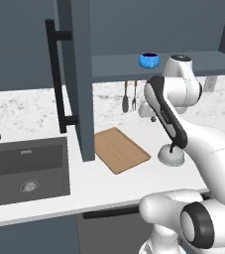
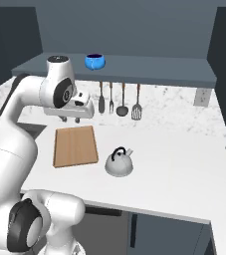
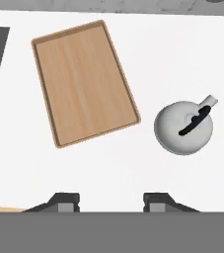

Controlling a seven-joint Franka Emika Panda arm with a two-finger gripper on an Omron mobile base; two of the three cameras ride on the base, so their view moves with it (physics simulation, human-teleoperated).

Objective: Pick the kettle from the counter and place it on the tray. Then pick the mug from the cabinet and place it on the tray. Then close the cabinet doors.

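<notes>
Gripper [image 3: 111, 200] hangs high above the white counter [image 3: 182, 49] with its jaws parted and nothing between them, looking straight down. Below it, the kettle [image 3: 184, 127] sits upright on the counter just beside the tray [image 3: 84, 81], off toward the right of the hand view. Its thin black handle [image 3: 195, 122] runs diagonally across the line between the fingertips, so the hand likely needs to shift over and turn before descending.

No text, label, brand, number or sign can be read anywhere in these views. The kettle [image 3: 183, 127], the tray [image 3: 84, 81] and the mug [image 2: 94, 62] all have plain, unmarked surfaces.
</notes>
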